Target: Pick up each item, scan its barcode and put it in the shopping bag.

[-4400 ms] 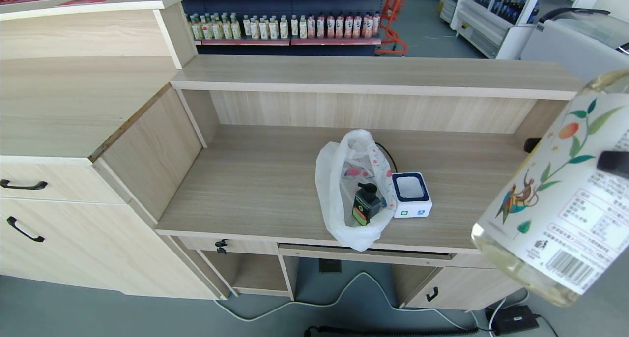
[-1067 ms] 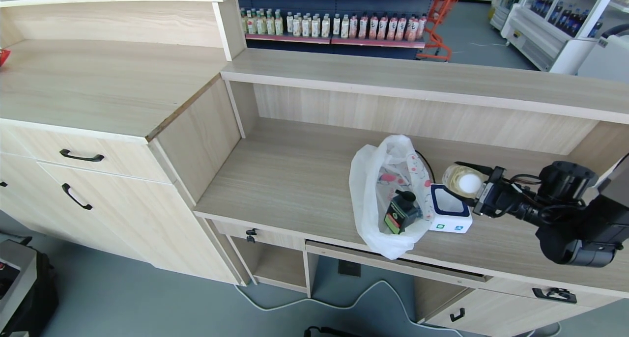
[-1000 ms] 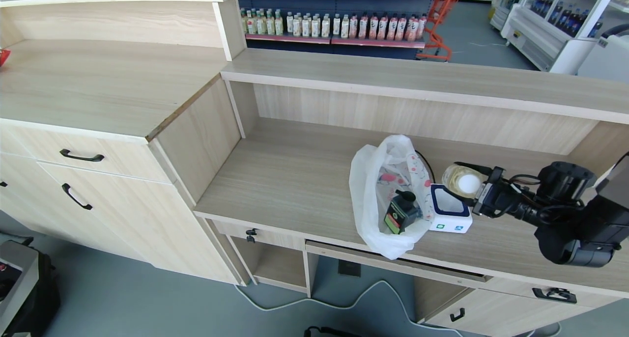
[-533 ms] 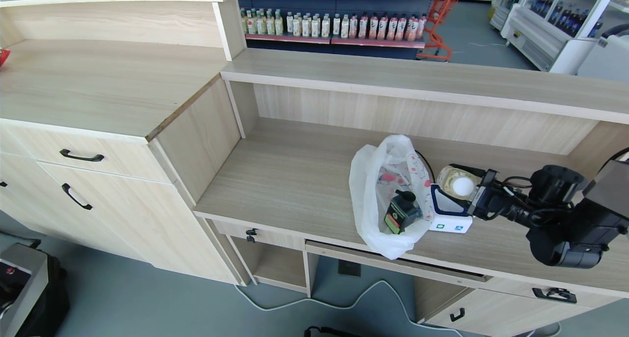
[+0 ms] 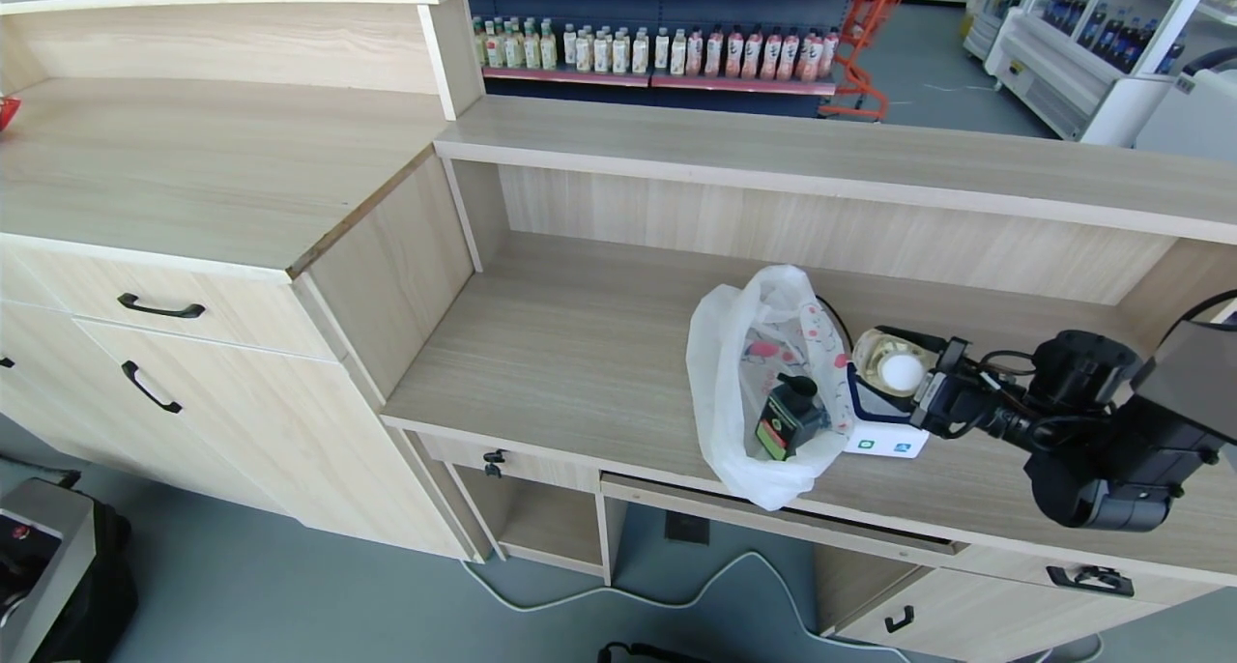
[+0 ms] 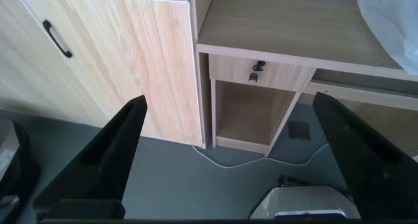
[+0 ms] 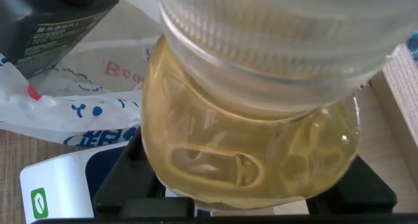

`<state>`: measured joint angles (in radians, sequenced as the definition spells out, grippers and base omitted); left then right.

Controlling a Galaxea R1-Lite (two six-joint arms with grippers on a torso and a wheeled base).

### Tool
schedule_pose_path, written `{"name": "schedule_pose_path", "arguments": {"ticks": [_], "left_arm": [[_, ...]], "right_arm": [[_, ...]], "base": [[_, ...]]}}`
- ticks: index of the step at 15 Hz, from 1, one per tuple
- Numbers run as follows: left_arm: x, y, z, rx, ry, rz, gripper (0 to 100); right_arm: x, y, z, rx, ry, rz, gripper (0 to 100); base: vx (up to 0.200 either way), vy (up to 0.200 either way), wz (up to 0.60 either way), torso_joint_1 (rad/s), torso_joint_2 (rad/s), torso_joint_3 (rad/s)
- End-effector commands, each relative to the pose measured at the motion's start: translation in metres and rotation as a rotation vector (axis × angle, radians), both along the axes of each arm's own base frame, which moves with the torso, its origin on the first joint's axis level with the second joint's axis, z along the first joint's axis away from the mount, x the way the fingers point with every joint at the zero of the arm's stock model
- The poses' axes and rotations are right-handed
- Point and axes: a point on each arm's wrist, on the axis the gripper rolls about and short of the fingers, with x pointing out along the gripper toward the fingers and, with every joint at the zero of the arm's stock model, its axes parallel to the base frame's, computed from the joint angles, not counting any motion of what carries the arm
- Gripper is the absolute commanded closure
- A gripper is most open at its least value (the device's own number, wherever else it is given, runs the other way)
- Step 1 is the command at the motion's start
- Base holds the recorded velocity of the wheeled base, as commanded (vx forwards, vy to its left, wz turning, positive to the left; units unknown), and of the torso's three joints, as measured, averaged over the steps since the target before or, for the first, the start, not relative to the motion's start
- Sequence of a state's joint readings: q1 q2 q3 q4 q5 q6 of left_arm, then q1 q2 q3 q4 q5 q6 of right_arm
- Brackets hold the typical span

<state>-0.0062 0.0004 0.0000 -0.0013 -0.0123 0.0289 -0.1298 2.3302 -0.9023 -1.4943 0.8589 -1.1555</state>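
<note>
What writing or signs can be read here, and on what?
On the scanner: a white tick on a green square, no words.
On the shopping bag: red letters "Boo…" and blue letters, cut off by the bottle, the blue unreadable.
On the black item: label too blurred.
On the shelf bottles: too small.

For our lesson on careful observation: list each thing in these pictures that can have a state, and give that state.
shopping bag: open, standing on the counter.
black bottle: inside the shopping bag.
drink bottle: capped, cap up, held over the scanner.
right gripper: shut on the drink bottle.
left gripper: open, holding nothing.
cabinet drawers: shut.
</note>
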Motion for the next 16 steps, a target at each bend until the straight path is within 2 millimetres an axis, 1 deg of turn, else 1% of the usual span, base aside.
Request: {"name": "schedule_pose_path", "arguments": {"ticks": [1,2,3,5,6,7,8,9,11,12,13,14,16], "left_arm": [[0.0,0.0,0.0,0.0,-0.002,0.0,0],[0.0,0.0,0.0,0.0,-0.001,0.0,0],[0.0,0.0,0.0,0.0,-0.001,0.0,0],[0.0,0.0,0.0,0.0,-0.001,0.0,0],[0.0,0.0,0.0,0.0,-0.002,0.0,0],[0.0,0.0,0.0,0.0,-0.002,0.0,0],[0.0,0.0,0.0,0.0,-0.001,0.0,0],[0.0,0.0,0.0,0.0,-0.001,0.0,0],[0.0,0.0,0.0,0.0,-0.001,0.0,0],[0.0,0.0,0.0,0.0,-0.002,0.0,0],[0.0,0.0,0.0,0.0,-0.001,0.0,0],[0.0,0.0,0.0,0.0,-0.001,0.0,0],[0.0,0.0,0.0,0.0,-0.001,0.0,0]], "right_arm": [[0.0,0.0,-0.002,0.003,0.009,0.0,100],[0.001,0.0,-0.001,0.007,0.009,-0.002,100],[0.003,0.0,0.007,0.032,0.005,0.0,100],[0.005,0.003,0.033,0.122,0.018,0.021,100],[-0.002,0.004,0.055,0.205,0.051,0.034,100],[-0.014,0.003,0.08,0.305,0.098,0.044,100],[-0.025,-0.002,0.095,0.375,0.127,0.032,100],[-0.035,-0.007,0.105,0.441,0.15,0.0,100],[-0.047,-0.01,0.113,0.566,0.222,-0.062,100],[-0.053,-0.011,0.115,0.674,0.29,-0.143,100],[-0.054,-0.012,0.114,0.745,0.342,-0.209,100],[-0.054,-0.013,0.111,0.771,0.378,-0.255,100],[-0.056,-0.013,0.111,0.782,0.416,-0.277,100]], "base": [[0.0,0.0,0.0,0.0,0.0,0.0],[0.0,0.0,0.0,0.0,0.0,0.0],[0.0,0.0,0.0,0.0,0.0,0.0],[0.0,0.0,0.0,0.0,0.0,0.0],[0.0,0.0,0.0,0.0,0.0,0.0],[0.0,0.0,0.0,0.0,0.0,0.0],[0.0,0.0,0.0,0.0,0.0,0.0],[0.0,0.0,0.0,0.0,0.0,0.0],[0.0,0.0,0.0,0.0,0.0,0.0],[0.0,0.0,0.0,0.0,0.0,0.0],[0.0,0.0,0.0,0.0,0.0,0.0],[0.0,0.0,0.0,0.0,0.0,0.0],[0.0,0.0,0.0,0.0,0.0,0.0]]}}
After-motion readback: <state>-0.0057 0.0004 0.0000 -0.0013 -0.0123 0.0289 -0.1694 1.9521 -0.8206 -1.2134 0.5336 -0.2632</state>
